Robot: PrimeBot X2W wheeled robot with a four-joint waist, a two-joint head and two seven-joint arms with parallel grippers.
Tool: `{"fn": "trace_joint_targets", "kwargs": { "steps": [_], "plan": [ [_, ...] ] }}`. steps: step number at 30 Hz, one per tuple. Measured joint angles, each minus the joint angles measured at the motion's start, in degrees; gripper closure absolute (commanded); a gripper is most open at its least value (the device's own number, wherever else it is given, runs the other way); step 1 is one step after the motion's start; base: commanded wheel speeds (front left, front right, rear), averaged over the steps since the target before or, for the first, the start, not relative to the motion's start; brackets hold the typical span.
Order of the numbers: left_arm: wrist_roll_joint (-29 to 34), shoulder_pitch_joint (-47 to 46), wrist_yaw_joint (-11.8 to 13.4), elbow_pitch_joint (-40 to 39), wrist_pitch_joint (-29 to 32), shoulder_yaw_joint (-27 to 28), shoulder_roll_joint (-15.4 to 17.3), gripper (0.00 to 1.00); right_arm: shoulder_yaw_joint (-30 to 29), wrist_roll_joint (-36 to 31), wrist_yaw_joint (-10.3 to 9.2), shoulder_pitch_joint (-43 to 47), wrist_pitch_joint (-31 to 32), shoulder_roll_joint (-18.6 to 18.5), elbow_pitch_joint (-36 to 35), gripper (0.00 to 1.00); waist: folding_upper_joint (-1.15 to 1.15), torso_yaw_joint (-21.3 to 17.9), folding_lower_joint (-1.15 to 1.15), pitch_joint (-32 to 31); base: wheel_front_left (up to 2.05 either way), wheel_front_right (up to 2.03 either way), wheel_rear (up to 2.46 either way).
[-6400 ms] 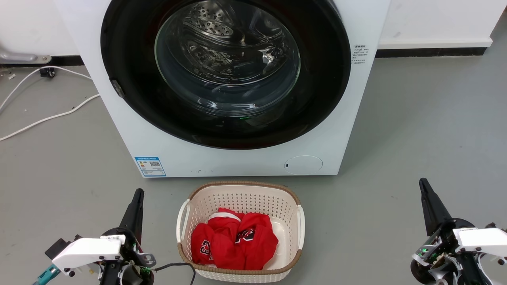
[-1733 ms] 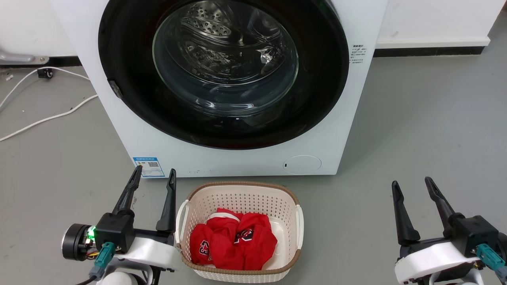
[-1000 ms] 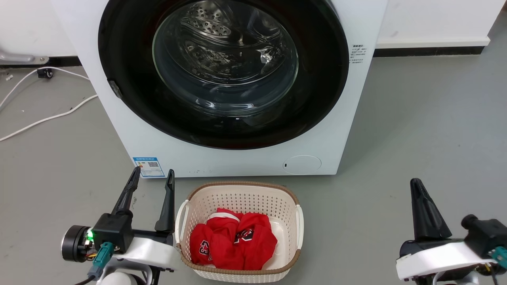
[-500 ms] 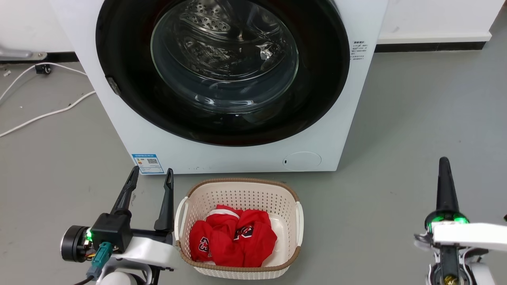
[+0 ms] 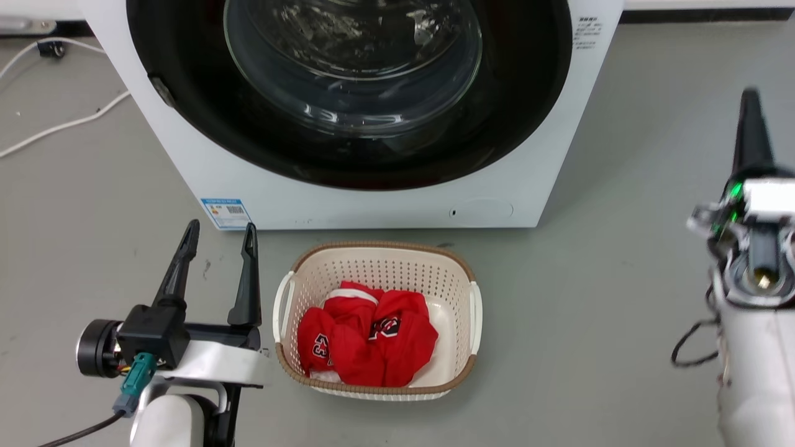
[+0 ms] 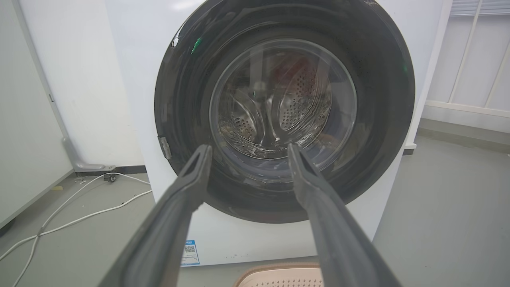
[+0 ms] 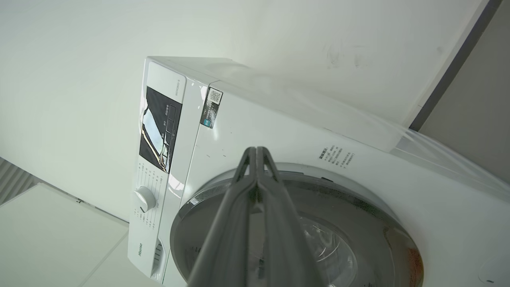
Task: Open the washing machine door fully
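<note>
From the head view, the washing machine door [image 5: 351, 81] is sitting slightly ajar at the front of the white washing machine [image 5: 385, 208], with its black ring and glass bowl facing out over the grey floor [image 5: 590, 279]. A cream basket [image 5: 385, 270] is standing just in front of the machine, and red clothes [image 5: 366, 338] are lying bunched inside it. The left gripper [image 5: 220, 226] is hovering low beside the basket's left side with its two fingers spread apart, pinching nothing. The right gripper [image 5: 750, 102] is hanging well off to the right, fingers pointing towards the wall end of the room, well apart from the door. White cables [image 5: 56, 127] are trailing across the floor to the machine's left.

In the left wrist view, the spread fingers are pointing straight at the door [image 6: 370, 119], apart from it. A small grey tab [image 6: 164, 147] is showing on the door's left edge, and the basket rim is peeking in at the bottom.

In the right wrist view, the right gripper's fingers are pressing together at their tips, gripping nothing. Beyond them the door [image 7: 358, 223] is standing slightly off the machine front, below the control panel [image 7: 159, 127] and its dial [image 7: 144, 199].
</note>
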Motion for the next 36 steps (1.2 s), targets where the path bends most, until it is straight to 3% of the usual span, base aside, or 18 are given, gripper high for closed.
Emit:
{"fn": "trace_joint_targets", "kwargs": {
  "steps": [10,20,30,36],
  "plan": [
    [-0.4,-3.1,-0.3,-1.0,0.0,0.4,0.3,0.0,0.0,-5.1,0.0,-23.7,11.9,-3.6,15.9,1.0,0.0,1.1,0.0,5.8,0.0,0.0,0.0],
    [-0.9,-5.8,-0.5,-2.0,0.0,0.0,0.7,0.0,3.3,-13.4,-0.01,-43.8,25.5,-3.0,30.7,1.0,0.0,1.7,0.0,10.4,0.0,0.0,0.0],
    [-1.3,-8.1,-0.6,-3.0,0.0,-0.5,1.4,0.0,4.0,-22.9,0.0,-56.5,29.8,-2.0,43.8,1.0,0.0,2.1,0.0,14.8,0.0,0.0,0.0],
    [-1.6,-9.8,-0.6,-3.5,0.0,-1.1,2.0,0.0,4.4,-27.1,0.0,-61.4,28.9,-1.4,48.4,1.0,0.0,2.5,0.0,17.7,0.0,0.0,0.0]
  ]
}}
